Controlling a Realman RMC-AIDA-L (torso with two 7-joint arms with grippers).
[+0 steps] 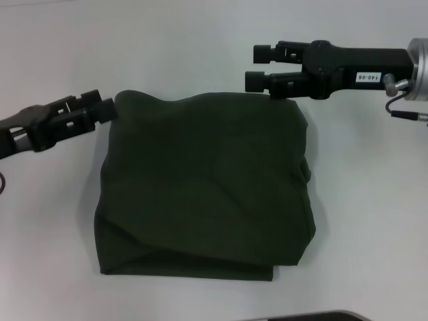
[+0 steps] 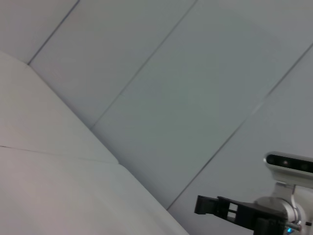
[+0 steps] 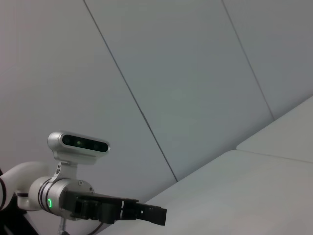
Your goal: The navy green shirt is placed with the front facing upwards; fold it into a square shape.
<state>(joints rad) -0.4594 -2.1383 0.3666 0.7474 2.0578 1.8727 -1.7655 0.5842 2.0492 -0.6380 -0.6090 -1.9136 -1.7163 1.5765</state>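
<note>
The navy green shirt (image 1: 204,190) lies folded into a rough square in the middle of the white table (image 1: 374,221), showing plain dark fabric with no lettering. My left gripper (image 1: 105,108) is at the shirt's far left corner, held above the table beside its edge. Over the far right corner hovers my right gripper (image 1: 259,65), open, with its lower finger close to the fabric. The left wrist view shows only the right arm's gripper (image 2: 205,205) in front of a wall. The left arm's gripper (image 3: 154,214) shows the same way in the right wrist view.
Bare white table surrounds the shirt on all sides. A dark curved edge (image 1: 314,315) shows at the near side of the head view. Grey wall panels (image 2: 195,88) stand behind the table.
</note>
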